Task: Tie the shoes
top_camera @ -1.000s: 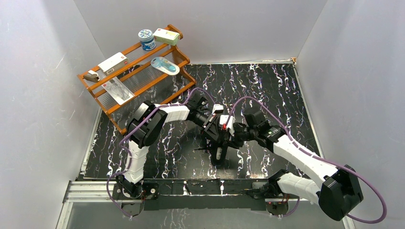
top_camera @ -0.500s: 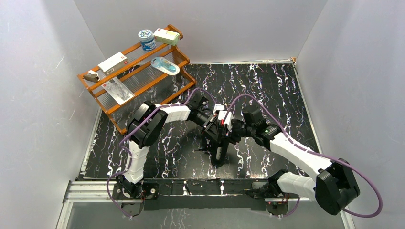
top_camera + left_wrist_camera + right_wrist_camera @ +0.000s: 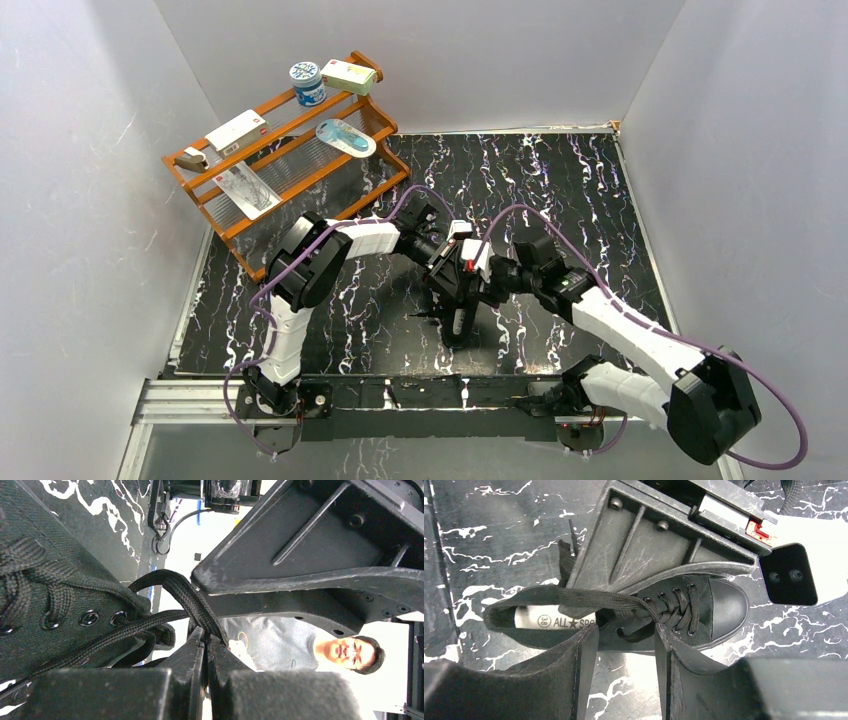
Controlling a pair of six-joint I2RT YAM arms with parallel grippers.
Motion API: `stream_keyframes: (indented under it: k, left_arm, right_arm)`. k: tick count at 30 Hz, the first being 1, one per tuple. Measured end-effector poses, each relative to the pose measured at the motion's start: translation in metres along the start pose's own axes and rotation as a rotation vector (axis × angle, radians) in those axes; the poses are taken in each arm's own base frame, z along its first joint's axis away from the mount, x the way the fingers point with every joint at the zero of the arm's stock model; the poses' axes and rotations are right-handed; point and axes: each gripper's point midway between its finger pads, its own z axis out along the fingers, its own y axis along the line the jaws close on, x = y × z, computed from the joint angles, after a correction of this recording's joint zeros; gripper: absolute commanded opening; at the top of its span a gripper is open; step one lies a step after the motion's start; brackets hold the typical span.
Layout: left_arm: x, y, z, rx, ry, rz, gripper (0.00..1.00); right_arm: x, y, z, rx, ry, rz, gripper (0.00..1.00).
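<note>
The black sneaker [image 3: 711, 605] lies on the marbled table, toe to the right in the right wrist view, with the white insole label [image 3: 559, 621] showing. In the top view the shoe [image 3: 458, 322] is mostly hidden under both grippers. My left gripper [image 3: 206, 641] is shut on a black lace [image 3: 187, 592] and holds it taut above the eyelets; its body [image 3: 659, 535] hangs over the shoe. My right gripper [image 3: 625, 632] is open beside the shoe's near side, its fingers [image 3: 585, 645] straddling a loose lace loop without touching it. The two grippers [image 3: 462, 280] meet over the shoe.
A wooden rack [image 3: 285, 165] stands at the back left, with a tin [image 3: 306, 82], a box [image 3: 349, 75] and flat packets on it. White walls close in the left, back and right. The arm bases sit on the rail [image 3: 400, 395] at the near edge.
The right arm swung a little toward the left gripper, then eased back slightly. The left gripper keeps its hold on the lace; the shoe has not moved.
</note>
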Motion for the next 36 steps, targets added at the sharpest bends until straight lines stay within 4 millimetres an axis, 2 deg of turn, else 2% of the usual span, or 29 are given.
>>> stream_keyframes:
  k: [5, 10, 12, 15, 18, 24, 26, 27, 28, 30, 31, 33, 35, 36]
  left_arm:
    - [0.001, -0.001, 0.0, 0.007, 0.004, 0.001, 0.0]
    - [0.001, -0.002, 0.0, 0.012, 0.007, 0.004, 0.0]
    - [0.001, -0.002, 0.0, 0.013, 0.008, 0.005, 0.0]
    - [0.002, -0.002, 0.0, 0.015, 0.009, 0.006, 0.0]
    - [0.002, -0.002, 0.0, 0.016, 0.01, 0.007, 0.0]
    - [0.005, -0.003, 0.006, 0.016, 0.026, 0.008, 0.0]
    - [0.008, -0.002, 0.008, 0.016, 0.033, 0.001, 0.0]
    - [0.009, -0.002, 0.008, 0.018, 0.035, -0.003, 0.0]
    - [0.01, -0.001, 0.008, 0.017, 0.035, -0.006, 0.0]
    - [0.011, 0.001, 0.008, 0.016, 0.035, -0.01, 0.0]
    - [0.011, 0.001, 0.008, 0.014, 0.035, -0.008, 0.01]
    - [0.009, 0.005, 0.007, -0.002, 0.021, -0.005, 0.26]
    - [0.007, 0.006, 0.005, -0.012, 0.011, -0.003, 0.38]
    - [0.004, 0.009, 0.003, -0.041, -0.01, -0.006, 0.51]
  right_arm:
    - [-0.005, 0.011, -0.01, -0.02, -0.043, -0.035, 0.52]
    - [-0.002, 0.024, -0.007, -0.089, -0.054, -0.025, 0.46]
    - [0.001, 0.026, -0.005, -0.105, -0.046, -0.016, 0.48]
    - [0.008, 0.024, -0.001, -0.092, -0.027, -0.002, 0.53]
    - [0.016, 0.021, 0.001, -0.063, -0.009, 0.005, 0.54]
    - [0.014, 0.011, 0.008, -0.034, -0.02, 0.015, 0.55]
    - [0.01, 0.009, 0.011, -0.031, -0.039, 0.019, 0.49]
    - [0.009, 0.01, 0.013, -0.043, -0.047, 0.025, 0.42]
    - [0.009, 0.011, 0.014, -0.052, -0.048, 0.029, 0.31]
    - [0.006, 0.014, 0.015, -0.072, -0.062, 0.052, 0.02]
    - [0.005, 0.015, 0.015, -0.077, -0.065, 0.05, 0.0]
    - [0.003, 0.021, 0.01, -0.098, -0.046, 0.106, 0.0]
    - [0.0, 0.025, 0.003, -0.114, -0.018, 0.168, 0.0]
    - [-0.001, 0.027, 0.0, -0.117, 0.004, 0.214, 0.0]
